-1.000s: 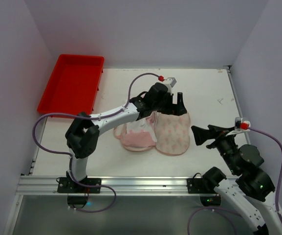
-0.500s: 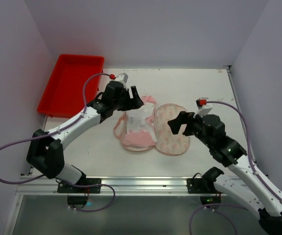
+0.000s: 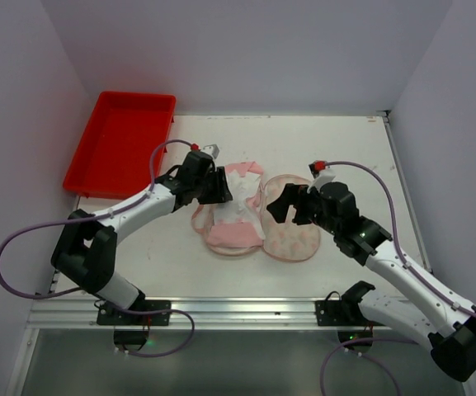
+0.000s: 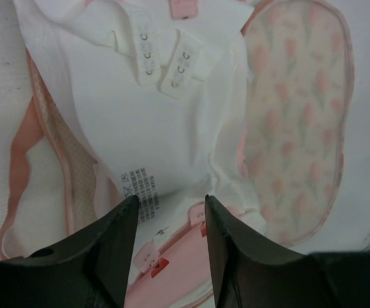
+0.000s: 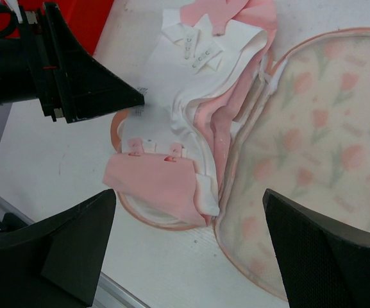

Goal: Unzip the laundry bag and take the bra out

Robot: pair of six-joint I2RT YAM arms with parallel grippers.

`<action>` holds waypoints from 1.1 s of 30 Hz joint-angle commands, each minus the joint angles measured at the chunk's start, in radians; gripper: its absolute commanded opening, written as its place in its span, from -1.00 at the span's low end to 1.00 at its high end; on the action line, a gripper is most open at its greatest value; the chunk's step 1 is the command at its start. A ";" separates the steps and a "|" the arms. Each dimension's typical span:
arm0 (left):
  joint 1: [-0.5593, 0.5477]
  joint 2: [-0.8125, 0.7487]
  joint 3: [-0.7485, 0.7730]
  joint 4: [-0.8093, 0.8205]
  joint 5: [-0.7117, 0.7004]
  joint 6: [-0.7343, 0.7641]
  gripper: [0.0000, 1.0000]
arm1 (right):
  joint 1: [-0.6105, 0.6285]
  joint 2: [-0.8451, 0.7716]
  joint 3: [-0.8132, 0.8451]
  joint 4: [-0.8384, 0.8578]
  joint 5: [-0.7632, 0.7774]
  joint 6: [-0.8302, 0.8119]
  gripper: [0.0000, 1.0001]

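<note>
The laundry bag (image 3: 294, 227) lies unzipped and spread flat, its cream tulip-print lining (image 4: 300, 122) facing up. The pale pink and white bra (image 3: 233, 210) rests on the bag's left half, with its hook tabs and care label showing (image 4: 162, 122). My left gripper (image 3: 219, 186) hovers low over the bra from the left. Its jaws are partly narrowed, with white fabric and a pink strap below the gap (image 4: 170, 208), and nothing is visibly pinched. My right gripper (image 3: 284, 205) hangs wide open above the seam between bra and bag (image 5: 190, 196). The right wrist view shows the bra (image 5: 172, 109) and the bag (image 5: 313, 160).
A red tray (image 3: 122, 148) stands at the table's back left. Pale walls close in the left, back and right sides. A metal rail (image 3: 221, 309) runs along the near edge, and purple cables loop from both arms.
My left gripper moved from the bag's far side leftward and down over the bra, and its jaws narrowed. My right arm swung in from the right to above the bag.
</note>
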 commanded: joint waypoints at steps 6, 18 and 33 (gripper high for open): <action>0.008 0.030 0.072 -0.020 -0.020 0.036 0.02 | 0.000 0.051 0.002 0.088 -0.056 0.025 0.97; 0.008 0.040 0.078 -0.088 -0.042 0.057 0.12 | 0.000 0.085 0.018 0.094 -0.070 0.025 0.97; 0.008 0.069 0.127 -0.089 0.009 0.074 -0.85 | 0.000 0.108 0.033 0.100 -0.073 0.012 0.97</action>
